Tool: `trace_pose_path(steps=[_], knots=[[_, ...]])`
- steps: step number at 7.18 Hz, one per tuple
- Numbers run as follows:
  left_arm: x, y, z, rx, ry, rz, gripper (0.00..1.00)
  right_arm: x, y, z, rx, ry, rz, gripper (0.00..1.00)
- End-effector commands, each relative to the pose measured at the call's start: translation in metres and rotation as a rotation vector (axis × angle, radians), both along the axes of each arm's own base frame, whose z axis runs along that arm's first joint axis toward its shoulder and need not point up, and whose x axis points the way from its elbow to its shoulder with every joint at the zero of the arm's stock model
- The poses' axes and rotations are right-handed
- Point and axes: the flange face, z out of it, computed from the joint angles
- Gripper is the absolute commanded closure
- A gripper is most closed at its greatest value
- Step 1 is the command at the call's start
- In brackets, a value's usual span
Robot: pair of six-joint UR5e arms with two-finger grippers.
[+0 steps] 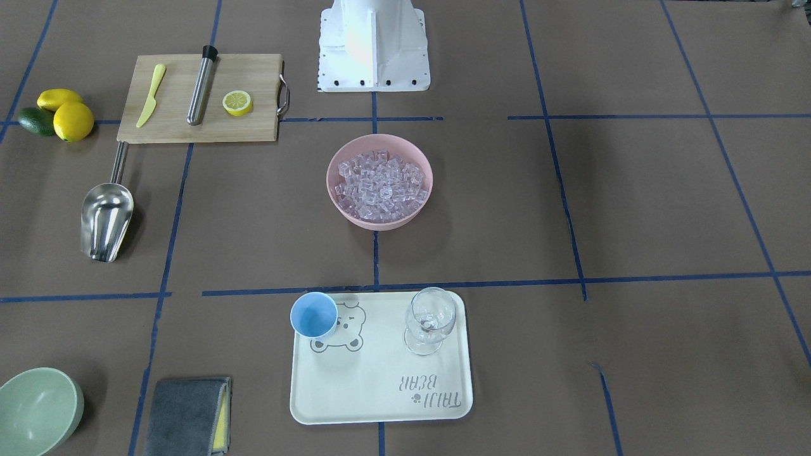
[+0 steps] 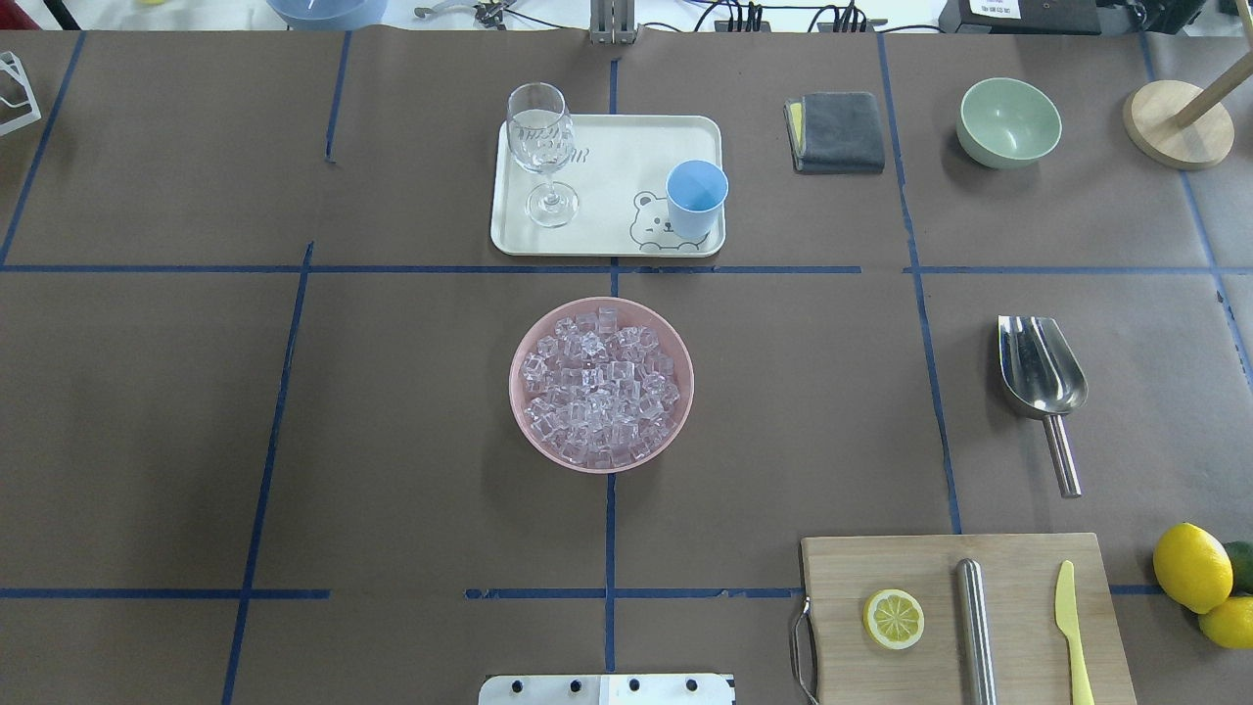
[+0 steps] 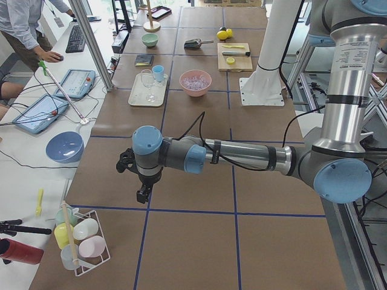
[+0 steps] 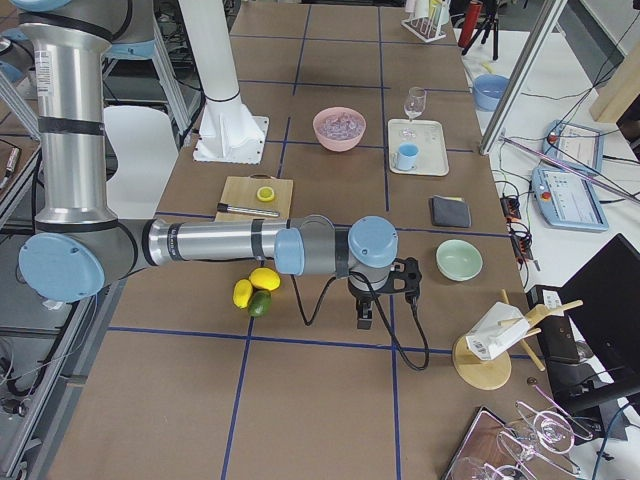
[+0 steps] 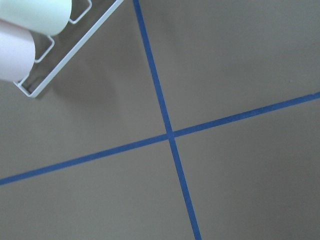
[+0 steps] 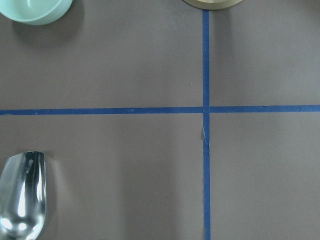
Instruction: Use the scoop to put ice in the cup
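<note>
The ice [image 2: 601,387] fills a pink bowl [image 2: 524,431] at the table's middle. The light-blue cup [image 2: 697,196] stands upright and empty on a cream tray [image 2: 607,230] beyond the bowl. The steel scoop [image 2: 1040,367] lies flat on the table's right side, handle toward the robot; its trough shows in the right wrist view [image 6: 22,195]. My left gripper [image 3: 144,194] hangs over bare table far to the left. My right gripper [image 4: 363,318] hangs over the table far to the right, near the scoop. Both are open.
A stemmed glass [image 2: 540,147] shares the tray. A cutting board [image 2: 881,558] with lemon slice, steel cylinder and yellow knife lies at the near right, lemons [image 2: 1189,566] beside it. A grey cloth [image 2: 837,132], green bowl [image 2: 1008,122] and wooden stand [image 2: 1178,122] sit far right.
</note>
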Motion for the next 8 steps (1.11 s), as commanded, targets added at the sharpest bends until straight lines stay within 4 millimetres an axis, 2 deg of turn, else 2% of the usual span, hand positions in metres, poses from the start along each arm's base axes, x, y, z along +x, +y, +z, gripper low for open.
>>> trace_pose_path(steps=[1, 2, 3, 4, 5, 6, 7, 8], knots=[[0.041, -0.012, -0.059, 0.162, 0.009, 0.078, 0.00, -0.007, -0.030, -0.036, 0.027, -0.004, 0.022, 0.00], [0.095, -0.007, -0.093, 0.232, 0.072, 0.192, 0.00, -0.015, -0.027, -0.033, 0.015, -0.016, 0.008, 0.00], [0.136, 0.005, -0.128, 0.328, 0.147, 0.289, 0.00, -0.027, -0.025, -0.027, 0.007, -0.013, -0.017, 0.00], [0.162, 0.019, -0.159, 0.439, 0.184, 0.349, 0.00, -0.027, -0.018, -0.026, 0.006, -0.011, -0.016, 0.00], [0.196, 0.026, -0.167, 0.491, 0.204, 0.421, 0.00, -0.030, -0.018, -0.035, 0.024, -0.012, -0.023, 0.00], [0.261, 0.034, -0.176, 0.628, 0.230, 0.578, 0.00, -0.046, -0.017, -0.047, 0.051, -0.012, -0.056, 0.00], [0.299, 0.038, -0.184, 0.757, 0.273, 0.661, 0.00, -0.067, -0.015, -0.064, 0.071, -0.010, -0.086, 0.00], [0.321, 0.049, -0.183, 0.837, 0.314, 0.704, 0.00, -0.077, -0.014, -0.071, 0.054, -0.016, -0.081, 0.00]])
